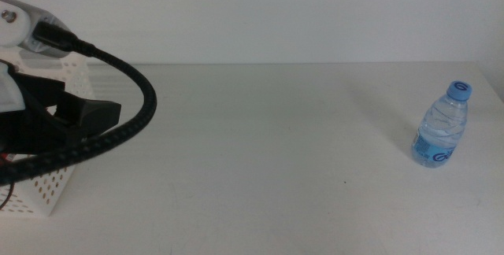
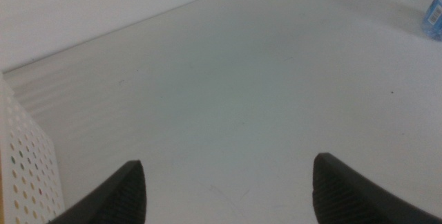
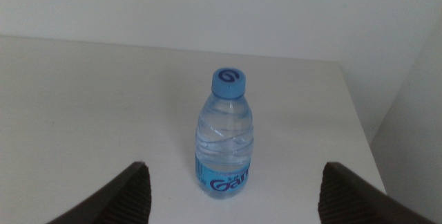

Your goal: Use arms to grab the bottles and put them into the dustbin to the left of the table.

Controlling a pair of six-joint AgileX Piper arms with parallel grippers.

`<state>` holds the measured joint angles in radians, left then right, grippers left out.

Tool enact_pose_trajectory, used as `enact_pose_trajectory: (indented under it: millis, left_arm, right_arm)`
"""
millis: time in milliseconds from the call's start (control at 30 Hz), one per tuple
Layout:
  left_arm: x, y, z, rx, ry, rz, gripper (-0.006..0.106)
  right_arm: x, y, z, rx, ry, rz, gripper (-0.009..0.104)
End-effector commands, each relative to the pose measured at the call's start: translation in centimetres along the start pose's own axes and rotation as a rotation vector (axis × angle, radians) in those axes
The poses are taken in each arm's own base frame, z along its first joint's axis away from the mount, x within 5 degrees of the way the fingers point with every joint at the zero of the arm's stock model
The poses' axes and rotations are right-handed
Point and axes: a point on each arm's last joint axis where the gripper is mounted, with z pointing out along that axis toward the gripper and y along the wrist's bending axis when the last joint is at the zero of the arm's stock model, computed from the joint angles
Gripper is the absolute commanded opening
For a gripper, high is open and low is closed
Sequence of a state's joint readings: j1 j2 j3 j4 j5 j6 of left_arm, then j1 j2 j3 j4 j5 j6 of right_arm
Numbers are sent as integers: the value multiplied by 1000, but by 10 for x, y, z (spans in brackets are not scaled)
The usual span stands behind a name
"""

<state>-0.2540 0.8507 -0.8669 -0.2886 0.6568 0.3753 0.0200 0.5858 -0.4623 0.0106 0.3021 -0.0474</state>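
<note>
water bottle [image 3: 225, 135], blue cap, "Gan" label

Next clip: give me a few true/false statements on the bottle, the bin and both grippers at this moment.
1. The water bottle stands upright on the table. True.
2. The bottle's cap is red. False: it is blue.
3. The right gripper is shut on the bottle. False: its jaws are open, with the bottle ahead of them, not held.
4. The left gripper is open and holds nothing. True.
5. The dustbin sits by the table's right side. False: it is at the left in the middle view.
</note>
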Motion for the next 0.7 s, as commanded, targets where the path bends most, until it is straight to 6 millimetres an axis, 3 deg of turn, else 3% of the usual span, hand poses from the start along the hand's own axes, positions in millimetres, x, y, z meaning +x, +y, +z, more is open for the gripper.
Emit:
enact_pose_trajectory:
  millis: [0, 167, 433, 667]
  left_arm:
    - [-14, 0, -8, -13, -107, -24, 74]
    - [-14, 0, -8, -13, -107, -24, 74]
    - [-14, 0, -8, -13, -107, -24, 74]
    - [-14, 0, -8, -13, -107, -24, 74]
  right_arm:
    - [-20, -2, 6, 12, -117, -11, 63]
    - [-7, -1, 25, 14, -84, -39, 63]
    - [36, 1, 38, 10, -261, -32, 63]
    - [46, 2, 54, 5, -309, -34, 63]
